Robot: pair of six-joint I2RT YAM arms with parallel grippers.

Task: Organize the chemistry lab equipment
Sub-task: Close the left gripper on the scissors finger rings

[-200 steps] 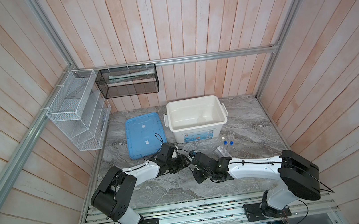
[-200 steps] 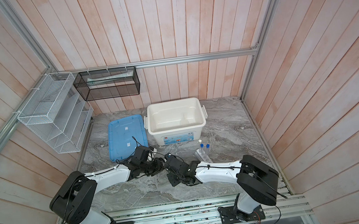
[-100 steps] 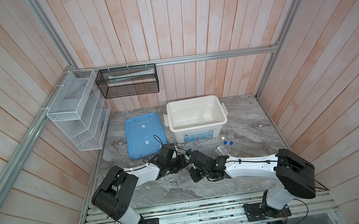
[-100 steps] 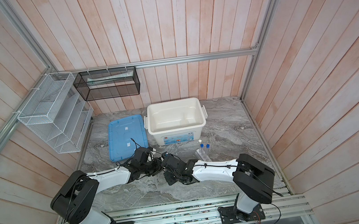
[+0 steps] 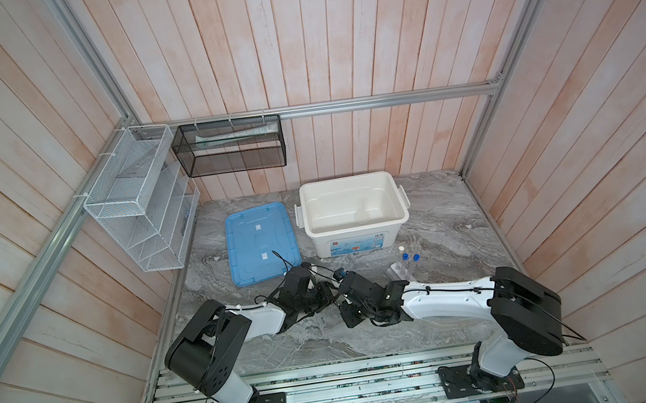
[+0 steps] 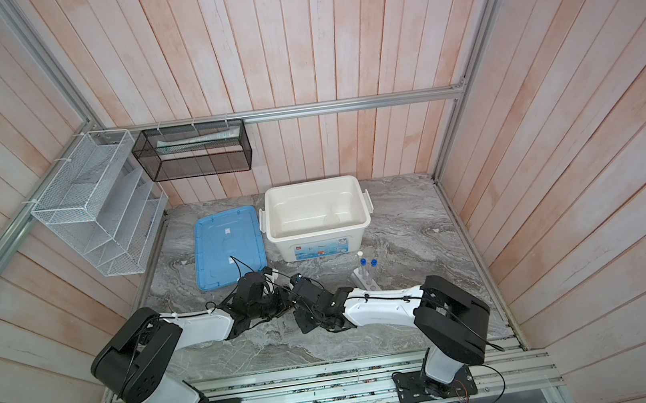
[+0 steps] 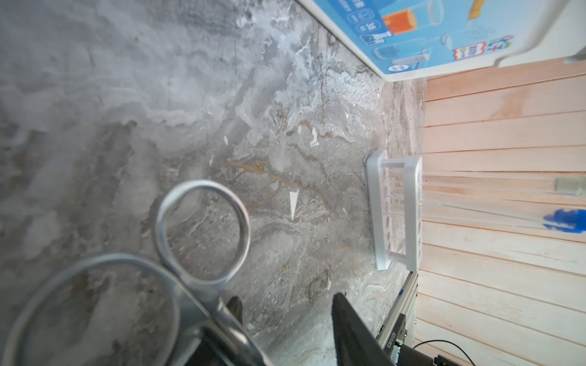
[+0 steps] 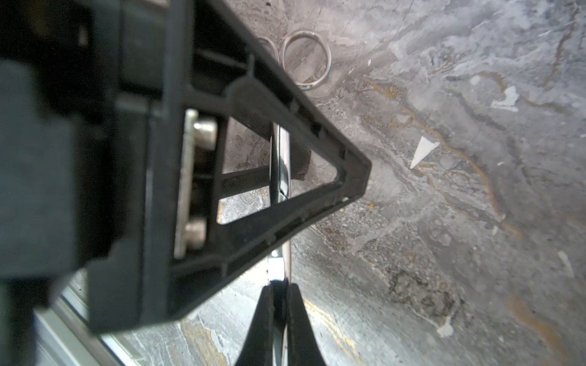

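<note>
The only print I can partly read is on the blue label [image 7: 421,35] on the near front wall of the white bin [image 5: 354,229]. In the left wrist view it shows what looks like a "30" among small icons, and the Chinese characters and red-and-white brand badge beside it are too blurred to make out. The two white stickers [image 5: 258,227] on the blue lid [image 5: 249,262], left of the bin, are too small for me to read.
</note>
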